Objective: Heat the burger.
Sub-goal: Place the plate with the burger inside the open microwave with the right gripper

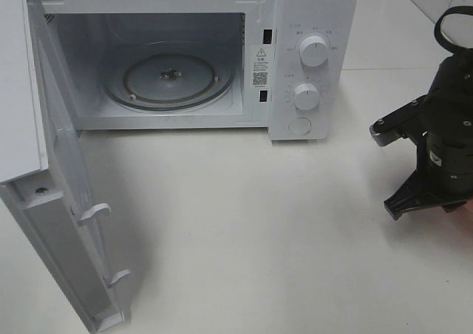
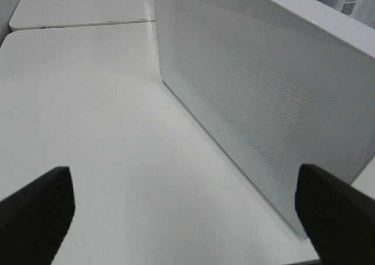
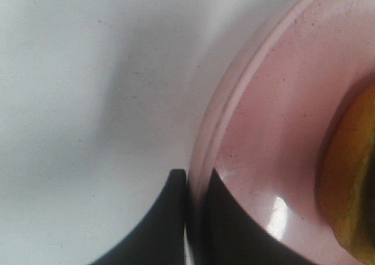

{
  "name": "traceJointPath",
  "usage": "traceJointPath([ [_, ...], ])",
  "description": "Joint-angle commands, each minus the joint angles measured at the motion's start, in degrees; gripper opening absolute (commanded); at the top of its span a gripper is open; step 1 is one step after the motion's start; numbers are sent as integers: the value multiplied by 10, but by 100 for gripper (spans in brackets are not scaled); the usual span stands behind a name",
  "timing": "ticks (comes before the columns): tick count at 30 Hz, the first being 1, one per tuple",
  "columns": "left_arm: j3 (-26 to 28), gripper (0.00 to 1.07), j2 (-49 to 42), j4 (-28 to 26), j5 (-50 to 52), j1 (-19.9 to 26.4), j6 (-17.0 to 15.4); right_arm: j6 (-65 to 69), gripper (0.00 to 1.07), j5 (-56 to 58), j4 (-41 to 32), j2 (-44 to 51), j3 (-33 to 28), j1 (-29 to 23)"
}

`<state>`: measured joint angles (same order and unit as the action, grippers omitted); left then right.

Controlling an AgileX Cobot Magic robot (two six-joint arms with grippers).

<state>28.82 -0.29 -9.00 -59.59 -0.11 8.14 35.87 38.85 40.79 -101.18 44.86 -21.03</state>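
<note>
In the right wrist view, the burger (image 3: 353, 177) shows only as a golden-brown edge lying on a round pink plate (image 3: 275, 124). My right gripper (image 3: 190, 182) is shut on the plate's rim, one finger inside it and one outside. In the exterior high view only the right arm (image 1: 436, 149) and a sliver of the plate show, at the right edge; the burger lies outside that frame. My left gripper (image 2: 184, 180) is open with nothing between its fingers, low over the table beside the microwave door (image 2: 258, 89).
The white microwave (image 1: 310, 60) stands at the back with its door (image 1: 52, 223) swung wide open to the left. Its glass turntable (image 1: 170, 79) is bare. White tabletop (image 1: 259, 238) stretches in front of it.
</note>
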Motion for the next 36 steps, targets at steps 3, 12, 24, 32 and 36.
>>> traceJointPath([
  [3,-1,94,-13,-2,1,1,-1,2,0,43,29,12,0,-21],
  [12,-1,94,-13,-2,1,1,-1,1,0,61,29,56,-28,-52],
  [24,-1,94,-13,-2,1,1,-1,1,0,73,14,121,-69,-64],
  [32,-1,94,-13,-2,1,1,-1,3,0,95,5,154,-96,-111],
  [36,-1,94,-13,-2,1,1,-1,3,0,96,-5,169,-104,-126],
])
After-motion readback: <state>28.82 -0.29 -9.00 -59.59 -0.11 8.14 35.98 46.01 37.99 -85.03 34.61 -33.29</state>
